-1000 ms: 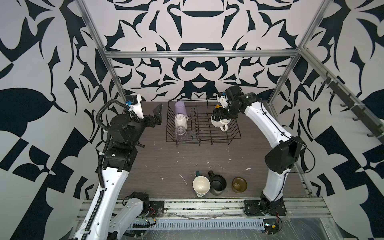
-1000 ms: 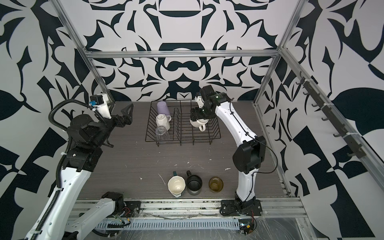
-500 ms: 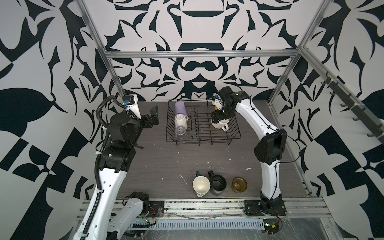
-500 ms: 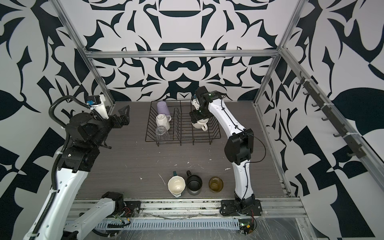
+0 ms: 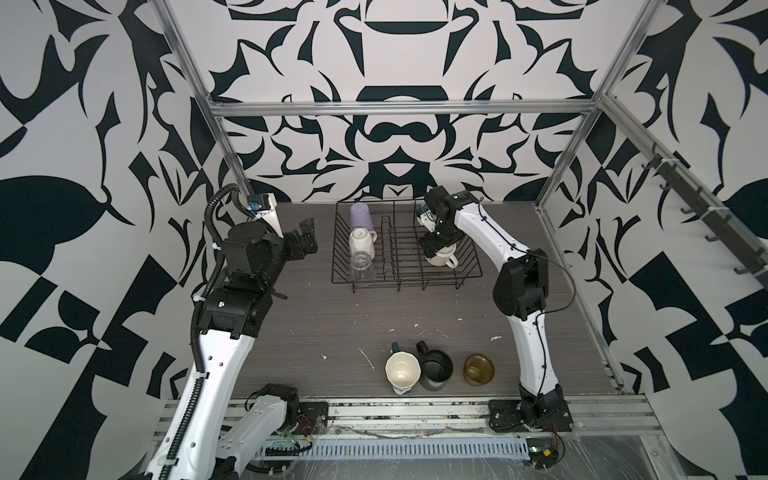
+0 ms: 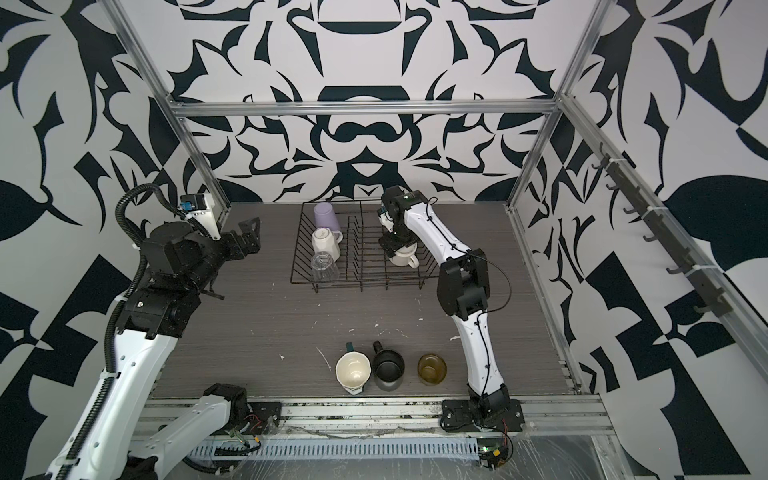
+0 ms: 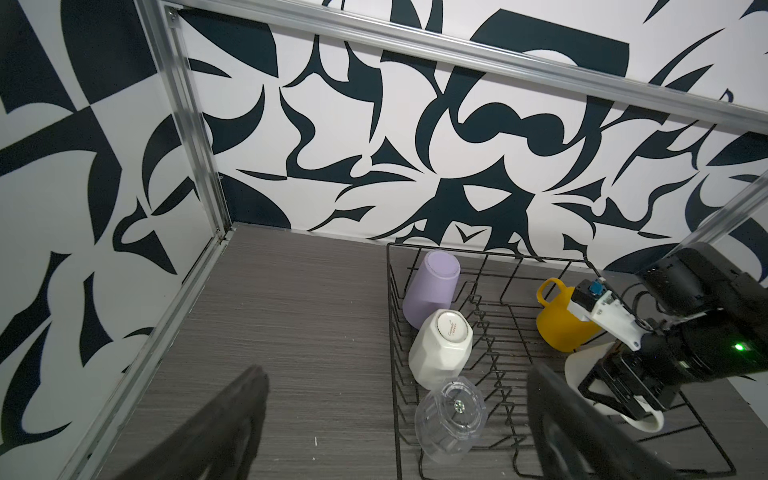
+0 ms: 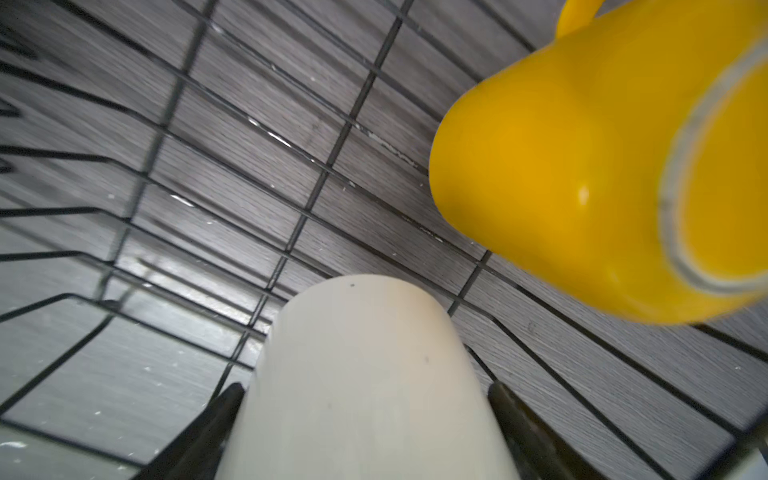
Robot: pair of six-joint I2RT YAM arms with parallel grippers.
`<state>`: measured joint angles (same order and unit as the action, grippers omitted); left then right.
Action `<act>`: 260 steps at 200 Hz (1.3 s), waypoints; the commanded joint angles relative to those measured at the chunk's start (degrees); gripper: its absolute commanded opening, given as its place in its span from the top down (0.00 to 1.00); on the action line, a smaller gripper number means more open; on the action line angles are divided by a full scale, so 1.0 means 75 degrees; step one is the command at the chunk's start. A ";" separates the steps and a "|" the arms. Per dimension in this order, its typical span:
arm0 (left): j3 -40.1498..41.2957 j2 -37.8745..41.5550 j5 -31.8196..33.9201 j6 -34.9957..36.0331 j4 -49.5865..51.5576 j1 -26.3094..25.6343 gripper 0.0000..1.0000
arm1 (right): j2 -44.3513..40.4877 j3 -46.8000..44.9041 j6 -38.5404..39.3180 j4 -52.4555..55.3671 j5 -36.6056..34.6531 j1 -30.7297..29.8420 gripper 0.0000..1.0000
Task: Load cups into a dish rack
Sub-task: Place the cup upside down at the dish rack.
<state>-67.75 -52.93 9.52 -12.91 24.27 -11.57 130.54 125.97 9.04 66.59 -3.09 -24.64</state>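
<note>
The black wire dish rack (image 5: 405, 283) (image 6: 357, 286) stands at the back of the table. Along its left side lie a lilac tumbler (image 5: 359, 216) (image 7: 430, 291), a white faceted mug (image 5: 360, 243) (image 7: 440, 353) and a clear glass (image 5: 361, 266) (image 7: 451, 419). My right gripper (image 5: 436, 246) (image 8: 365, 390) is shut on a white mug (image 5: 442, 259) (image 8: 365, 365), low in the rack's right side beside the yellow mug (image 8: 561, 178) (image 7: 559, 320). To the left of the rack my left gripper (image 5: 305, 237) (image 7: 397, 370) hovers open and holds nothing.
Three cups stand upright in a row near the table's front edge: a cream mug with a teal handle (image 5: 401, 370), a black mug (image 5: 434, 368) and an olive-brown cup (image 5: 478, 369). Metal frame posts and patterned walls close in the table's sides and back.
My right arm has folded its elbow inward and brought the white mug lower into the rack's right side. The left arm has barely shifted.
</note>
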 commanded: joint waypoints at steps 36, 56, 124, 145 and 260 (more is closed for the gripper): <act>-0.0026 0.0061 0.0099 -0.0214 0.0316 0.0031 0.01 | 0.0134 0.0449 0.0167 -0.0025 -0.0376 -0.0042 0.75; -0.0013 0.0033 0.0114 -0.0230 0.0352 0.0031 0.00 | 0.0166 0.0420 0.0165 0.0014 -0.0283 -0.0054 0.60; 0.0008 -0.0045 0.0207 -0.0241 0.0426 0.0031 0.01 | 0.0103 0.0419 0.0002 -0.0005 -0.0286 -0.0051 0.16; 0.0009 -0.0029 0.0230 -0.0238 0.0442 0.0031 0.01 | 0.0039 0.0401 -0.0045 -0.0096 -0.0200 -0.0054 0.04; -0.0314 -0.0035 -0.0556 -0.0555 0.1844 0.0031 0.03 | -0.1645 -0.0313 -0.1097 -0.1031 0.0695 -0.0016 0.05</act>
<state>-67.88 -53.10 9.47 -15.00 30.81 -11.57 127.76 125.91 5.21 62.94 -1.58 -24.80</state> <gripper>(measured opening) 0.991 0.953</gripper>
